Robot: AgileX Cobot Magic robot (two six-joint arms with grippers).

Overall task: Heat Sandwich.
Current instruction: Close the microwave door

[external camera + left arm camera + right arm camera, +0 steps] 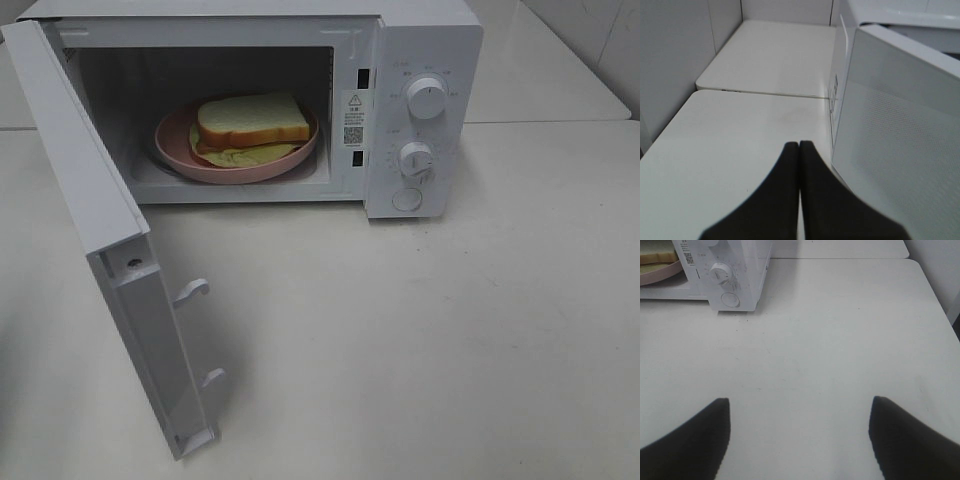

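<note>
Two black-fingered grippers hang above the white tabletop (840, 340): the left gripper (799, 145) pressed together, empty, beside the open door (900, 140) of the white microwave (425, 120); the right gripper (800, 400) spread wide. Inside, the white-bread sandwich (252, 120) lies on a round pink plate (170, 145).

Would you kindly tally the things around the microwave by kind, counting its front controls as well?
Microwave: 1
Pink plate: 1
Sandwich: 1
Knobs, upper and lower: 2
Round button: 1
Total: 6
</note>
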